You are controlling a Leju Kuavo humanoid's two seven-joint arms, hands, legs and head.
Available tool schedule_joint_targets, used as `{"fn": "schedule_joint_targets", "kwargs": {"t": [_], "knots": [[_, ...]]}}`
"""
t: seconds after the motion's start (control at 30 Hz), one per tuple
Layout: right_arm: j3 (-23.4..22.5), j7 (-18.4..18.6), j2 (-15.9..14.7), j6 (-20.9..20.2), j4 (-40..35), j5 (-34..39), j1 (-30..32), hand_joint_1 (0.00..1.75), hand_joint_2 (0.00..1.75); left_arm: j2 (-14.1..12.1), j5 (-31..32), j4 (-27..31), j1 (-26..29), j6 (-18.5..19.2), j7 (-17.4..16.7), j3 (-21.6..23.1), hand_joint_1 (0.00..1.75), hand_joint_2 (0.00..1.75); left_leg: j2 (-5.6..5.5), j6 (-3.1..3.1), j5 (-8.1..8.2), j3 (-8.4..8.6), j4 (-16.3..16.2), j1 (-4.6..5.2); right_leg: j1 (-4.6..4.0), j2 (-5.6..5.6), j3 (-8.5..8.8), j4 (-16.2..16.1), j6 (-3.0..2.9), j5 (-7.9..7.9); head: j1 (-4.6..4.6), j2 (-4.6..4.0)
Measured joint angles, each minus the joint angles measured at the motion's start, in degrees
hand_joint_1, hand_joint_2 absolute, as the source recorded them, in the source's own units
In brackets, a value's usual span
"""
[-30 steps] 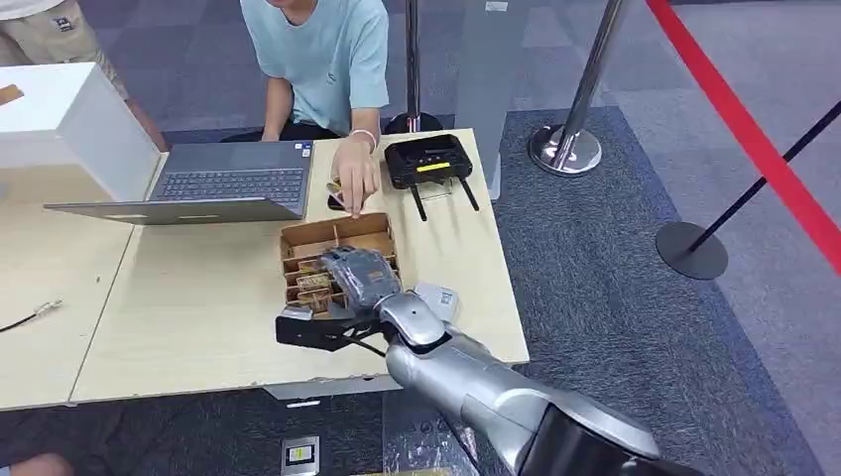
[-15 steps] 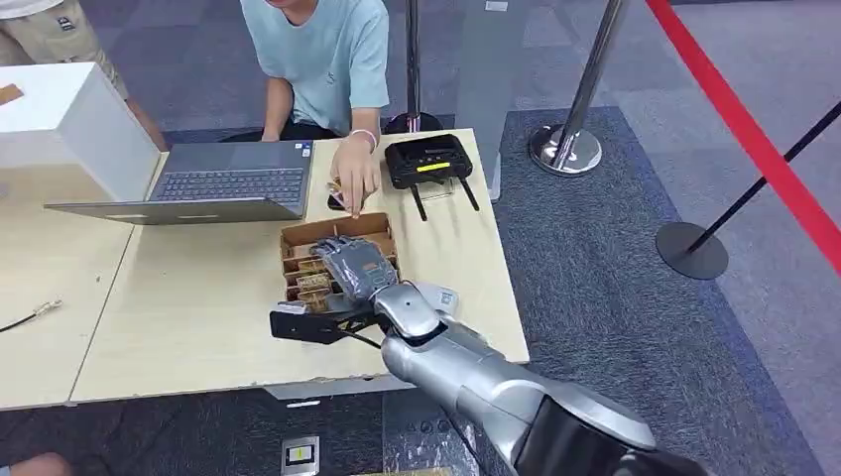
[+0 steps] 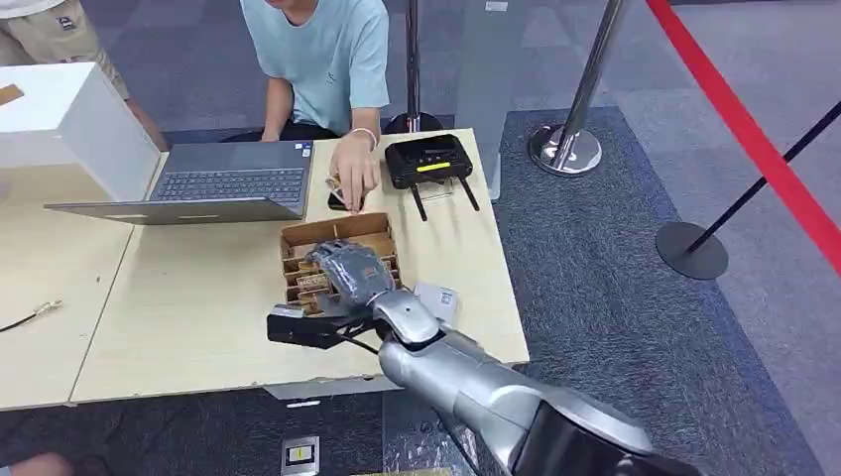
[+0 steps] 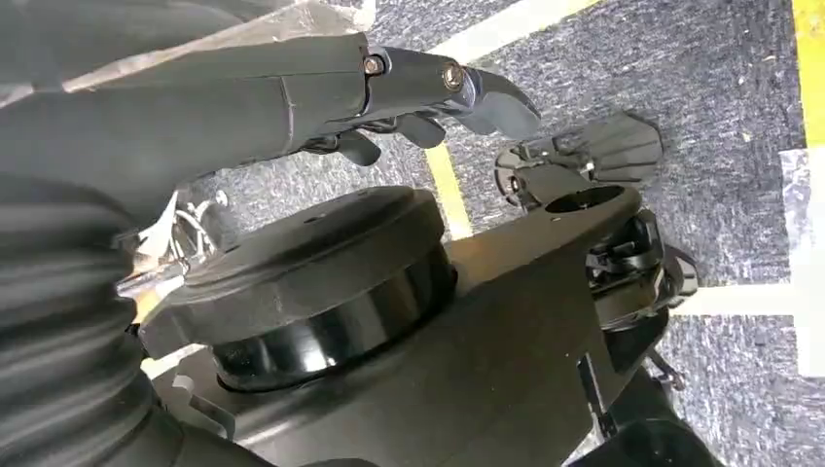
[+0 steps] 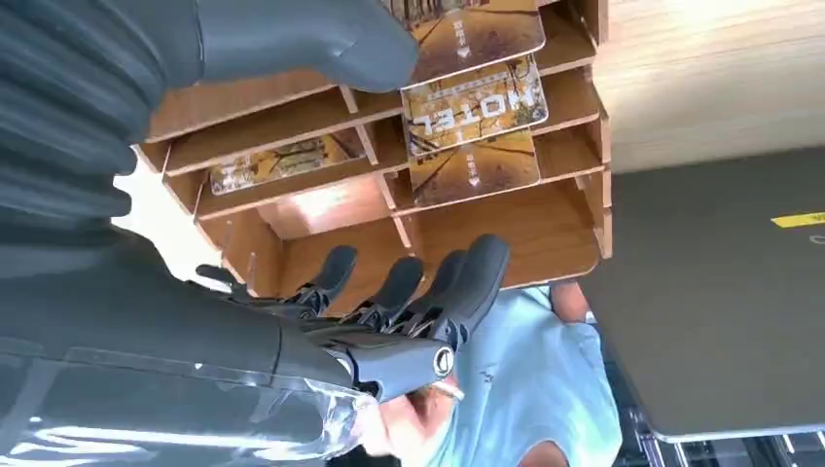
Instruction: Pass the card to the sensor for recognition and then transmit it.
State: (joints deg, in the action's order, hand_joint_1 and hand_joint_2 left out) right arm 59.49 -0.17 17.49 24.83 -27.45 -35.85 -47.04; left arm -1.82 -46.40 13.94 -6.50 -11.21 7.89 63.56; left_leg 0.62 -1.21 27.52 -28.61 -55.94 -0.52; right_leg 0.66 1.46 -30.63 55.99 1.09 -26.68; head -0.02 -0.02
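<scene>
On the bench (image 3: 198,317), going left to right: a white box (image 3: 60,119) at ten o'clock, an open laptop (image 3: 213,188), then a wooden slotted tray (image 3: 332,234) near the middle, a black device with two antennas (image 3: 428,161) at one o'clock, and a small white tag (image 3: 437,297) at the tray's right. A person (image 3: 322,55) sits at twelve o'clock with a hand (image 3: 354,181) resting just beyond the tray.

The tray's slots hold hotel cards (image 5: 474,112), some standing in the middle slots, another (image 5: 282,161) lying in a side slot.

The right hand (image 3: 349,270) hangs over the tray, fingers (image 5: 467,277) spread and holding nothing; the cards sit right under it, between thumb and fingers, untouched as far as shows.

The left hand (image 4: 409,88) hangs by the carpet, fingers extended and holding nothing.
</scene>
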Motion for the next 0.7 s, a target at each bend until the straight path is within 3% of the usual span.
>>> {"fn": "schedule_joint_targets", "kwargs": {"t": [0.7], "knots": [[-0.5, -0.9, 0.5, 2.0, 0.0, 0.3, 1.0, 0.70, 1.75, 0.2, -0.1, 0.0, 0.0, -0.1, 0.0, 0.1, 0.00, 1.75, 0.00, 0.00, 0.01, -0.04, 0.0, 0.00, 0.00, 0.00, -0.03, 0.0, 0.00, -0.01, 0.00, 0.00]]}}
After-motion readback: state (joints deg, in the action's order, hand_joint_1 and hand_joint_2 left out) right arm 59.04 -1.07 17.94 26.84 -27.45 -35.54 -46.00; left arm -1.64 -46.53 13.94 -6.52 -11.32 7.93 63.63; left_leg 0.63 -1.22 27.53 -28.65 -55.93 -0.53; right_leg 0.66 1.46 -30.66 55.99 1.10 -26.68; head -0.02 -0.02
